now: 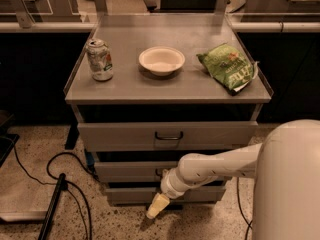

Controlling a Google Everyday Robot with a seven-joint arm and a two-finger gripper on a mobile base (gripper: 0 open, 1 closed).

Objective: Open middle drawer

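The grey cabinet has three drawers. The middle drawer (131,171) is the second one down, a low grey front panel with a small dark loop handle (160,173) that my arm partly hides. It looks pushed in. My gripper (156,207) hangs at the end of the white arm, in front of the bottom drawer (125,194) and just below the middle drawer's handle. It points down and to the left, toward the floor.
The top drawer (167,135) is pushed in, with its own dark handle. On the cabinet top (130,86) are a can (99,59), a white bowl (161,60) and a green chip bag (228,66). Black cables (55,184) lie on the speckled floor at the left.
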